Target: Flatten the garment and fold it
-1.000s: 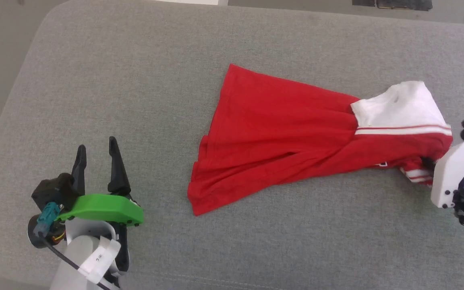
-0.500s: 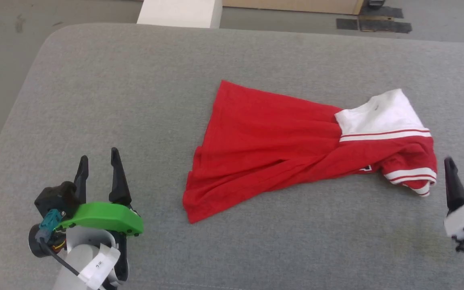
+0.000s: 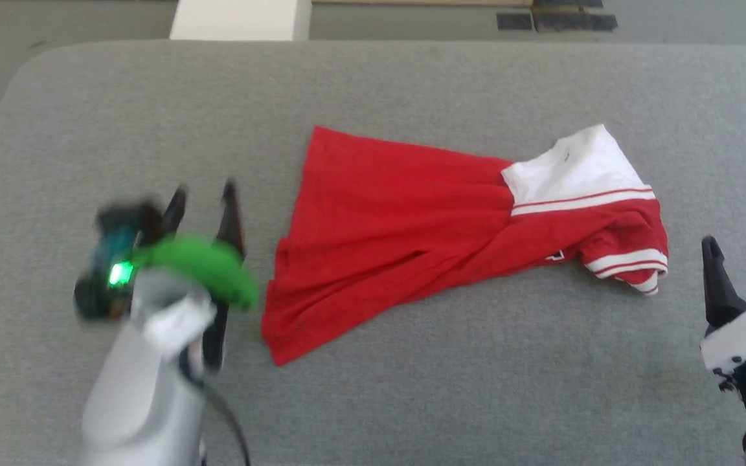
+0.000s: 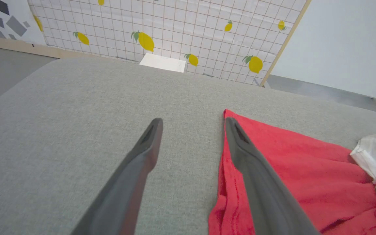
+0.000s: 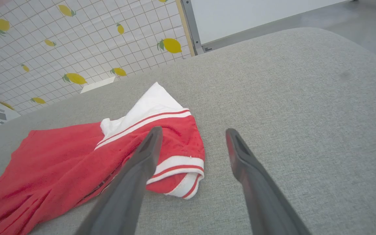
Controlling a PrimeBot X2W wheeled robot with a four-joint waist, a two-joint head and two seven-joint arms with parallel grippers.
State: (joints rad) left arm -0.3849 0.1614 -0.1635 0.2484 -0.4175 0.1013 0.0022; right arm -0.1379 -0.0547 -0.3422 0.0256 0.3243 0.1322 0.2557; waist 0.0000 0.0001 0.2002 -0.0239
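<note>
The garment (image 3: 425, 220), red with a white sleeve and striped trim, lies bunched and twisted across the middle of the grey cushion (image 3: 412, 84). It also appears in the left wrist view (image 4: 299, 169) and the right wrist view (image 5: 77, 156). My left gripper (image 3: 203, 191) is open, blurred, just left of the garment's hem; in its wrist view the gripper (image 4: 193, 122) has one finger over the red edge. Right of the striped collar end, my right gripper (image 3: 732, 249) stands open and empty, with the gripper (image 5: 193, 132) beside the trim.
A white block (image 3: 240, 18) stands beyond the cushion's far edge, with dark patches (image 3: 557, 19) on the floor. A lemon-patterned tiled wall (image 4: 162, 29) rises behind. Bare grey cushion lies to the left and in front of the garment.
The right gripper has let go of the collar end, opened and drawn back to the right. The left gripper has moved up towards the hem. The camera has shifted as well.
</note>
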